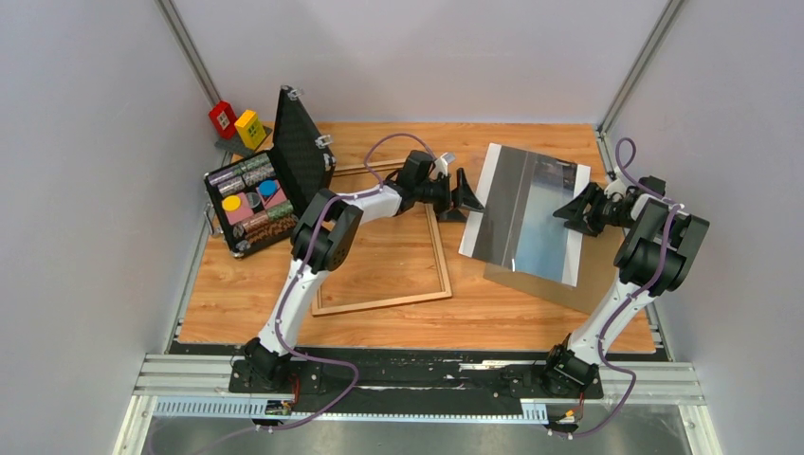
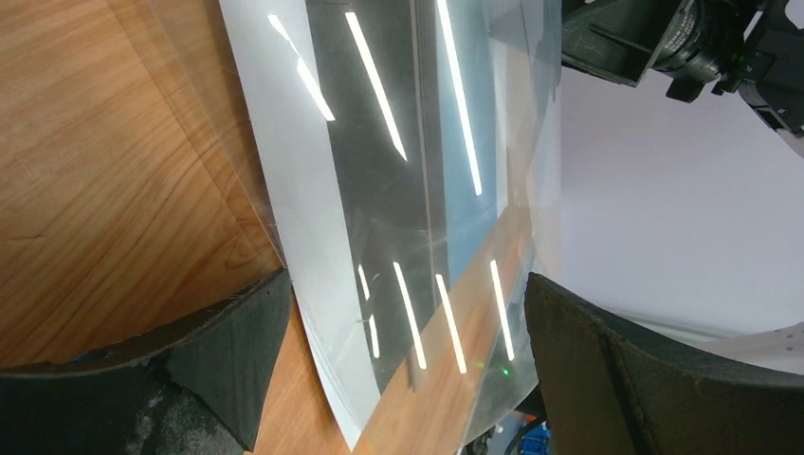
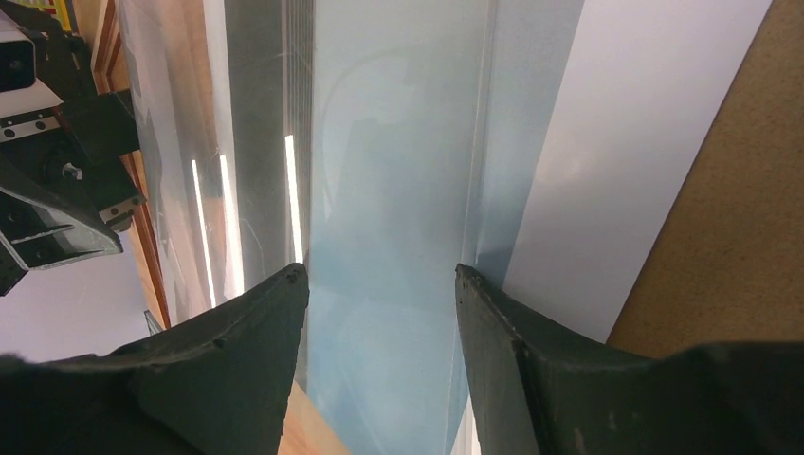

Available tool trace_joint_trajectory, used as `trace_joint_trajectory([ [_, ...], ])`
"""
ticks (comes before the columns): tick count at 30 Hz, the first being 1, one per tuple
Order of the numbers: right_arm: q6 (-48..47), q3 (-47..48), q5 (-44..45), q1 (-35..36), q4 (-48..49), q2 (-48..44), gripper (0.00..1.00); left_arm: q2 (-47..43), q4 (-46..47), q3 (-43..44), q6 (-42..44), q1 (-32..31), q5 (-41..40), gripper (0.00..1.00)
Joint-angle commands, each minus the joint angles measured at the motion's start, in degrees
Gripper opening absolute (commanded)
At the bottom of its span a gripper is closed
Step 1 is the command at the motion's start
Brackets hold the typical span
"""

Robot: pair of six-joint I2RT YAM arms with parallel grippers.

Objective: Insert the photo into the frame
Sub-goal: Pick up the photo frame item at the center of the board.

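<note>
Photo (image 1: 526, 213) lies right of frame (image 1: 384, 302). Left gripper (image 1: 464, 198) gapes empty beside it; right gripper (image 1: 568, 213) half-open, holding nothing.

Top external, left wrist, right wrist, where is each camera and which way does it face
Top external: above and behind the bases, looking down on the table; both arms show, left gripper and right gripper flanking the photo, the frame nearby.
Left wrist: on the left arm, facing the photo's dark band past its fingers.
Right wrist: on the right arm, facing the photo's blue half between its fingers.
Shared: both wrist views see the photo, from opposite sides.
</note>
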Motion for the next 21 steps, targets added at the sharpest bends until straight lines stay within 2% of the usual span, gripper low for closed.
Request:
trace_joint_trajectory([
  [1, 0.43, -1.48, -1.28, 0.56, -2.94, 1.51, 0.60, -6.01, 0.98, -0.33, 1.35, 1.04, 0.34, 1.00],
  [21, 0.36, -2.05, 2.05, 0.55, -1.95, 1.76, 0.60, -7.65, 3.79, -0.74, -0.96, 1.11, 3.06, 1.00],
])
